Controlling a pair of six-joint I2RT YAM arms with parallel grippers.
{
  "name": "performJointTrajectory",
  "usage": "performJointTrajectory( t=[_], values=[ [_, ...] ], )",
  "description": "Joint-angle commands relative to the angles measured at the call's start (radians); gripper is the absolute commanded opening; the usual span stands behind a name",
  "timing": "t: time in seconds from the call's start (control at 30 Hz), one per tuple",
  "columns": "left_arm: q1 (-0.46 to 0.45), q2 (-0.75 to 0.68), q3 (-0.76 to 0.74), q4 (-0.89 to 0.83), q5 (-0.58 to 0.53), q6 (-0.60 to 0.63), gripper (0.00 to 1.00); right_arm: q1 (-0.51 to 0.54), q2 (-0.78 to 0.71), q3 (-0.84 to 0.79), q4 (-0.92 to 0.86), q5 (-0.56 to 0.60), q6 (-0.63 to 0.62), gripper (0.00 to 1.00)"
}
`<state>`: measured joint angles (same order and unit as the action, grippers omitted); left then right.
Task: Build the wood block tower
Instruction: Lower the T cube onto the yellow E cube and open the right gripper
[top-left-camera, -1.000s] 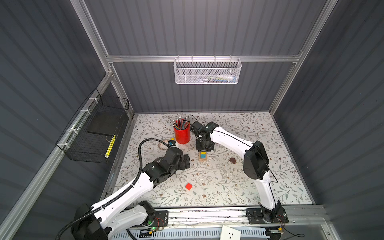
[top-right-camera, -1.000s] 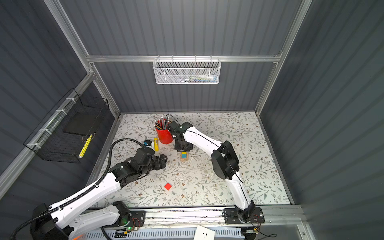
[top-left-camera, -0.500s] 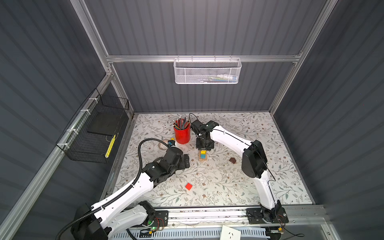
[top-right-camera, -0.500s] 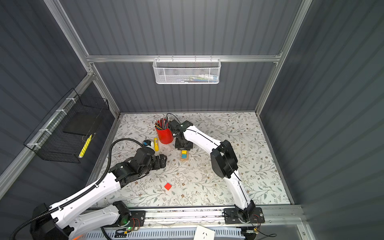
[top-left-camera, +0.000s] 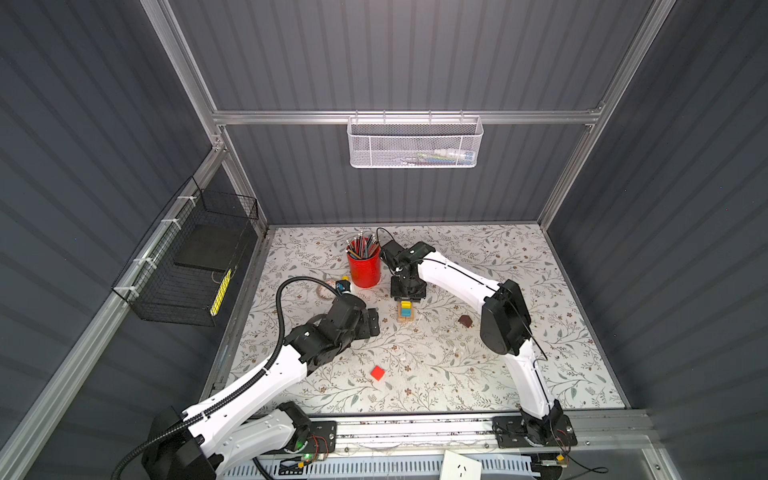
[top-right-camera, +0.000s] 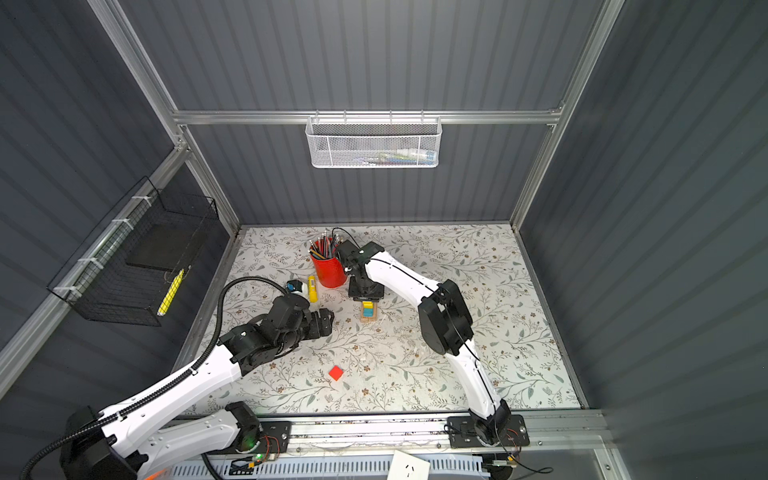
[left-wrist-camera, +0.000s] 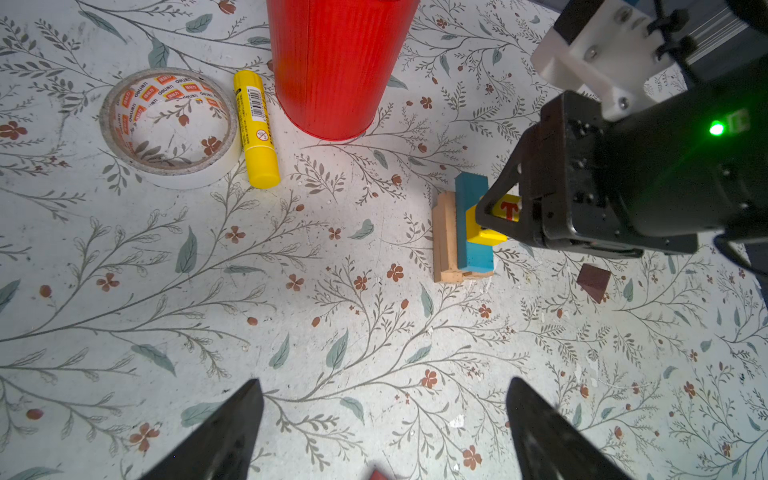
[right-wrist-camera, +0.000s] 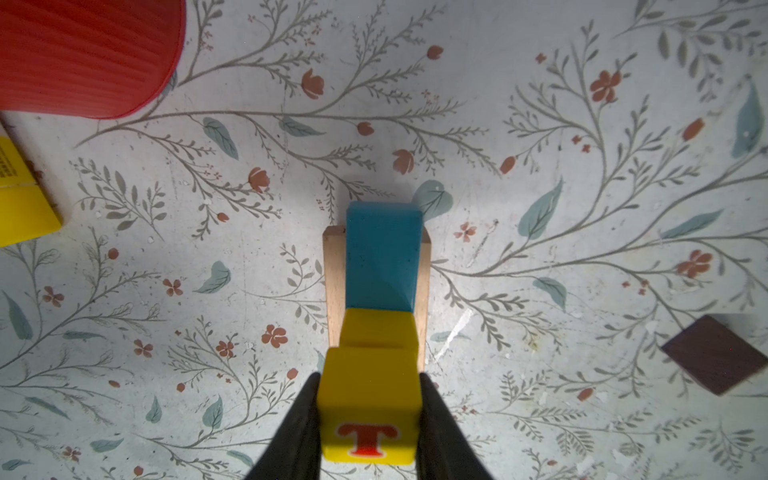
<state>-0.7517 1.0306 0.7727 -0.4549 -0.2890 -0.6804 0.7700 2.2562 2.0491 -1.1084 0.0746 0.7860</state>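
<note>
The bare tan wooden planks (right-wrist-camera: 334, 270) show matt, unpainted grain. The blue painted wooden plank (right-wrist-camera: 380, 257) looks smooth and satin, and the yellow red-lettered wooden cube (right-wrist-camera: 368, 415) is glossier. The red pencil cup (left-wrist-camera: 336, 62) has a finely ribbed wall. The floral-printed counter (right-wrist-camera: 540, 395) is matt and scuffed.

The left arm (top-left-camera: 266, 382) and right arm (top-left-camera: 453, 282) are white with black joints and black cables (top-left-camera: 279, 305).

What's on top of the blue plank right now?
A yellow cube sits on the blue plank, with a T-lettered cube above it between the fingers of the right gripper. Whether the two cubes touch is hidden.
</note>
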Motion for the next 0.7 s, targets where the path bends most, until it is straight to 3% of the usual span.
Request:
performJointTrajectory(
  t=[0.0, 0.27, 0.67],
  values=[
    [0.006, 0.009, -0.004, -0.010, -0.011, 0.000, 0.92, -0.003, 0.026, 0.019, -0.026, 0.000, 0.016, 0.38],
    [0.005, 0.023, -0.006, -0.004, -0.006, -0.001, 0.92, -0.003, 0.027, 0.031, -0.034, 0.009, 0.016, 0.47],
    [0.005, 0.022, -0.009, -0.003, -0.003, -0.003, 0.92, -0.012, 0.041, 0.030, -0.022, -0.007, 0.023, 0.46]
  ],
)
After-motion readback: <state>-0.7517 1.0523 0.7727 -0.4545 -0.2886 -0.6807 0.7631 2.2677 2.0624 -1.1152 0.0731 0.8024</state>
